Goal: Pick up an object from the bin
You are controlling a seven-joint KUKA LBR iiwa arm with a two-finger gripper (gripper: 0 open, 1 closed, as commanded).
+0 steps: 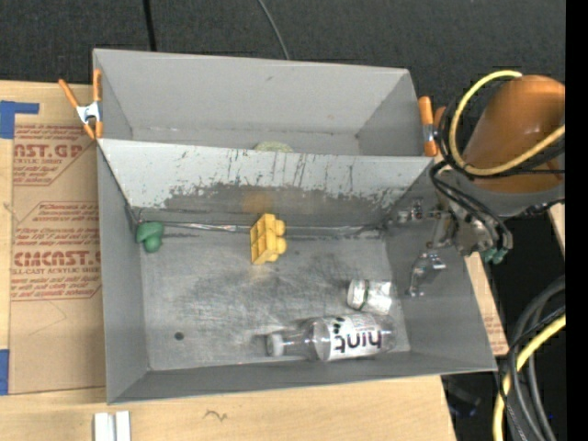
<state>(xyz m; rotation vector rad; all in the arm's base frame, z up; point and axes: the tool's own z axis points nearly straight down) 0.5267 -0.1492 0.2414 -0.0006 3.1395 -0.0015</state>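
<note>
Closest to the gripper (424, 274) is a small clear-and-white thing (369, 294), just off to the view's left of it, with a clear "hint" bottle (335, 340) lying on its side right beside that. Farther from the gripper sits a yellow block (267, 238), and farthest off is a green lump (150, 236).

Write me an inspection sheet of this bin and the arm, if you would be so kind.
Surface: grey metal bin, floor scuffed.
Job's things: yellow block by back wall; green lump at rear left; clear "hint" bottle lying at front; small clear-white piece behind it.
Clutter: nothing seen.
Gripper: low at bin's right side, nearest the clear-white piece.
Cables: yellow and black loops round orange wrist cover.
Surroundings: dark floor behind bin.
</note>
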